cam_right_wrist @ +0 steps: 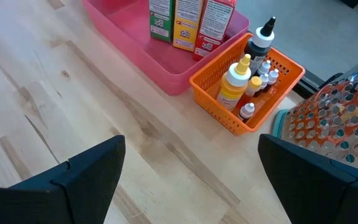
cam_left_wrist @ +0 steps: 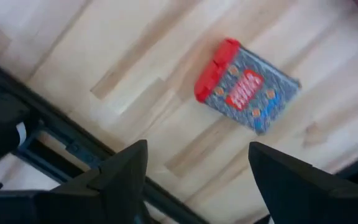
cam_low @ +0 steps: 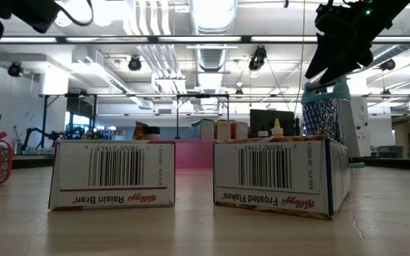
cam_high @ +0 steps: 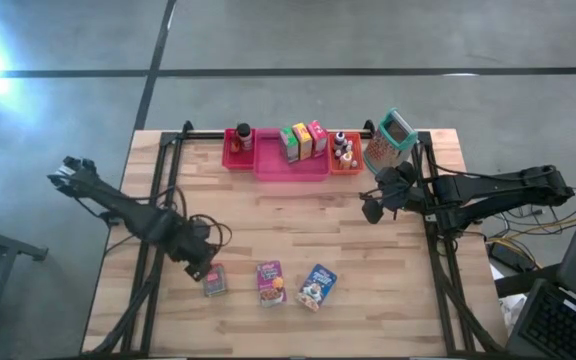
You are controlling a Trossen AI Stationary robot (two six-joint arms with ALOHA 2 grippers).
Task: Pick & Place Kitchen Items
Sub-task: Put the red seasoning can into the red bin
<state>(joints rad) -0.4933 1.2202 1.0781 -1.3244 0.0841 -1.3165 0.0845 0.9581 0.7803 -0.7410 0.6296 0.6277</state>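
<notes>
— Nearest the low camera, two cereal boxes lie on the worktop (cam_high: 368,270): the Raisin Bran box (cam_low: 112,173) and, just beside it, the Frosted Flakes box (cam_low: 280,176).

— And from above?

— Three items sit in a row near the front edge: a small grey packet with a red end (cam_high: 214,281), a purple box (cam_high: 271,282) and a blue box (cam_high: 317,287).

— Where is the left gripper (cam_high: 200,267)?

— Just above that grey packet, jaws spread and holding nothing; its wrist view shows the packet lying flat on the wood beyond the two dark fingers (cam_left_wrist: 126,171).

— The right gripper (cam_high: 372,208)?

— Over the worktop's far right part, jaws wide apart and empty, near the orange basket (cam_right_wrist: 247,87) of small bottles (cam_right_wrist: 234,84) and the metal grater (cam_high: 391,140).

— The other trays?

— A pink tray (cam_high: 290,163) holds three upright boxes (cam_high: 303,140); a red bin (cam_high: 238,153) beside it holds a dark-capped bottle (cam_high: 242,134).
</notes>
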